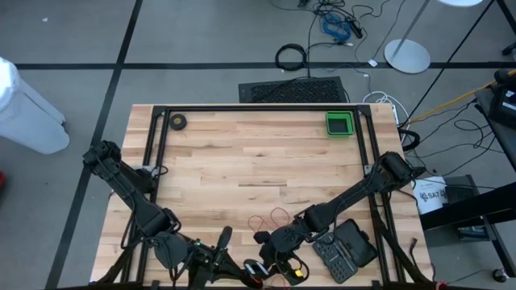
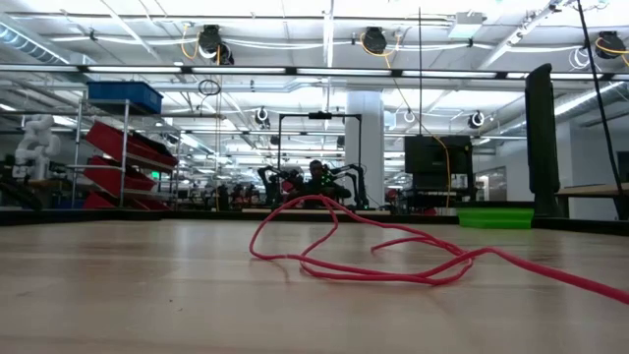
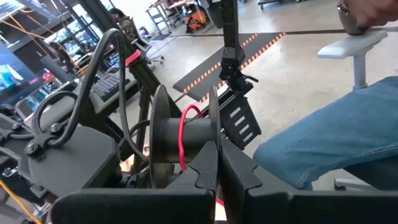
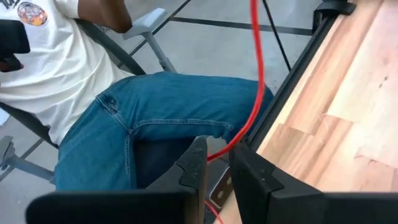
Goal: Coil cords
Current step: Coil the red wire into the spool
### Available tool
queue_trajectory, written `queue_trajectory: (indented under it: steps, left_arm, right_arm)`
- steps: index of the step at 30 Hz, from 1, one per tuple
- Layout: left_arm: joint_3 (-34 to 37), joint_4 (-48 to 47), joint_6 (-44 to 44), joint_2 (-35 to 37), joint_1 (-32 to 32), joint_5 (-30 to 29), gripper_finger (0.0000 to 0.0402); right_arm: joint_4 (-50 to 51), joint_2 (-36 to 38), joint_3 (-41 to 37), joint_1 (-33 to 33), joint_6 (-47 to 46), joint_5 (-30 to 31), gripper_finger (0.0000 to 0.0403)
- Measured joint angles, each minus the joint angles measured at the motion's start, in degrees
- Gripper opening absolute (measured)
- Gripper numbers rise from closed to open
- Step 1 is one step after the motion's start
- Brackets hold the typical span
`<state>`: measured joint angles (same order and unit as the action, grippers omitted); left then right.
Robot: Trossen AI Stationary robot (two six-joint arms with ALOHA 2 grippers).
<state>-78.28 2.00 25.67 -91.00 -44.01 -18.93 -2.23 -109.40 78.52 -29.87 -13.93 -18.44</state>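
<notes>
The red cord (image 2: 393, 267) lies in loose loops on the wooden table (image 1: 258, 161), near its front edge (image 1: 274, 216). One run of it rises to my right gripper (image 4: 219, 167), which is open by a narrow gap, its fingers on either side of the cord (image 4: 249, 118) at the table's near edge. Its other end is wound on the hub of the black reel (image 3: 180, 134). My left gripper (image 3: 216, 168) is shut on that reel, beyond the near edge (image 1: 254, 268). Neither gripper shows in the low view. My left gripper pinches the rim of one of the reel's round flanges (image 3: 214, 121) between its two fingers. The fingers come nearly level from the table's left. The reel is lifted clear, its axle lying level across the fingers, with a few turns of red cord on the hub (image 3: 182, 140).
A green box (image 1: 339, 123) stands at the far right and a small black ring roll (image 1: 177, 122) at the far left. A black keypad-like device (image 1: 347, 246) lies at the near right. A person in jeans (image 4: 161, 118) sits just beyond the near edge.
</notes>
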Motion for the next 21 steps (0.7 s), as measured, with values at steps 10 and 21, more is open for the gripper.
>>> queue_trajectory:
  steps: [10,21]
  left_arm:
    - [0.0,-1.8,-1.1,0.0,0.0,-3.0,0.0008]
    - [0.0,-2.0,-1.3,0.0,0.0,-4.1,0.0008]
  right_arm:
    - [-2.8,0.1,0.0,0.2,0.2,0.0,0.0064]
    - [-2.1,0.1,0.0,0.9,2.1,1.3,0.0004]
